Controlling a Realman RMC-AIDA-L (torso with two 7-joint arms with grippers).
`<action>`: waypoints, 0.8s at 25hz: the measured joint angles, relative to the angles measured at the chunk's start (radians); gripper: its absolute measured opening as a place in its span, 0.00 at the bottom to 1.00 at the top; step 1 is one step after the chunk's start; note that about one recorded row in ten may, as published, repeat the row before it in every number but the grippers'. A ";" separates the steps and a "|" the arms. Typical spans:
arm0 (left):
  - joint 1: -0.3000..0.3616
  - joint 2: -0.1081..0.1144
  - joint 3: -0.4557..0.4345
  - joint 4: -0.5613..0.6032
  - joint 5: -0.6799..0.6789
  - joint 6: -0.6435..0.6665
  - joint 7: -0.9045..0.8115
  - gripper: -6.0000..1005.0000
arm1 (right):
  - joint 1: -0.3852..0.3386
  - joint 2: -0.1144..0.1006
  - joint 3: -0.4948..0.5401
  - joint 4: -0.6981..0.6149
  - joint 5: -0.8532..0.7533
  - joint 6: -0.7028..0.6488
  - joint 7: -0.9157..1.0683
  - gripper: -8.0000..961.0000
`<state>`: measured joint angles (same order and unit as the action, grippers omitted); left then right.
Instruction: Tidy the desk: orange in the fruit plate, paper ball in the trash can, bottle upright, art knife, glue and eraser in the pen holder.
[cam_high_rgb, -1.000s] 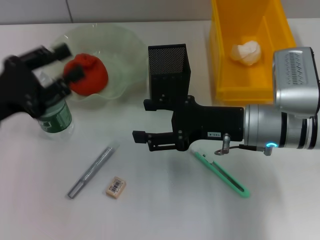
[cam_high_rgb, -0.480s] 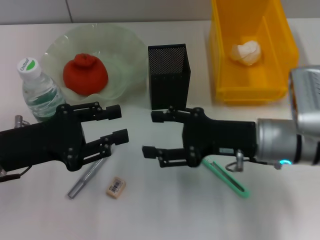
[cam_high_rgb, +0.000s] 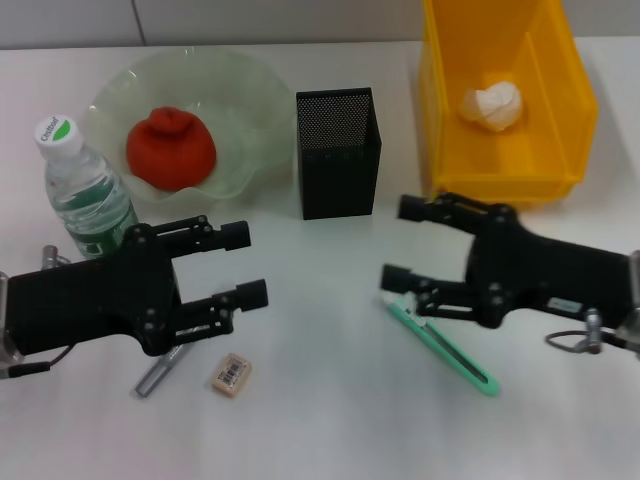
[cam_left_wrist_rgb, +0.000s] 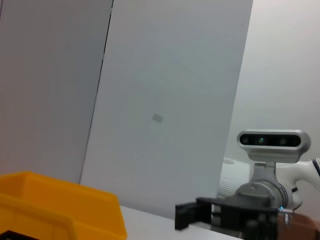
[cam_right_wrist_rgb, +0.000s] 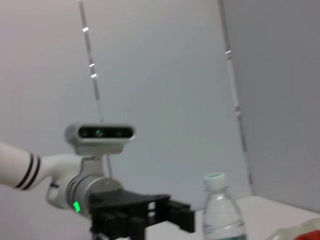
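Right gripper (cam_high_rgb: 398, 243) open; art knife (cam_high_rgb: 441, 346) diagonal, blade end unclear.

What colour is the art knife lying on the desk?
Green; the art knife shows best in the head view, beside the right gripper.

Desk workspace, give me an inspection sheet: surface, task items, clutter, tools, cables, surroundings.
Surface: white desk.
Job's things: orange in fruit plate; paper ball in yellow trash can; bottle upright; pen holder upright; art knife, glue, eraser lying on desk.
Clutter: nothing seen.
Grippers: left tool open above glue; right tool open above art knife.
Cables: loop by right wrist.
Surroundings: grey wall panels.
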<state>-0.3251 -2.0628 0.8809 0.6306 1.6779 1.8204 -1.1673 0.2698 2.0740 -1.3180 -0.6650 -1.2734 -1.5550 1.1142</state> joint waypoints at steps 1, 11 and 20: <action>-0.003 -0.001 0.001 -0.006 0.003 0.000 0.003 0.59 | -0.010 -0.004 0.018 -0.002 -0.001 -0.011 0.002 0.86; -0.009 -0.007 0.004 -0.072 0.010 -0.006 0.072 0.77 | -0.030 -0.020 0.156 -0.137 -0.132 -0.047 0.228 0.86; -0.005 -0.006 0.004 -0.094 0.009 -0.020 0.089 0.79 | 0.036 0.004 0.159 -0.527 -0.495 -0.041 0.820 0.86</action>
<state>-0.3303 -2.0691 0.8851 0.5362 1.6874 1.8002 -1.0780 0.3059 2.0783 -1.1591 -1.1923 -1.7689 -1.5965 1.9338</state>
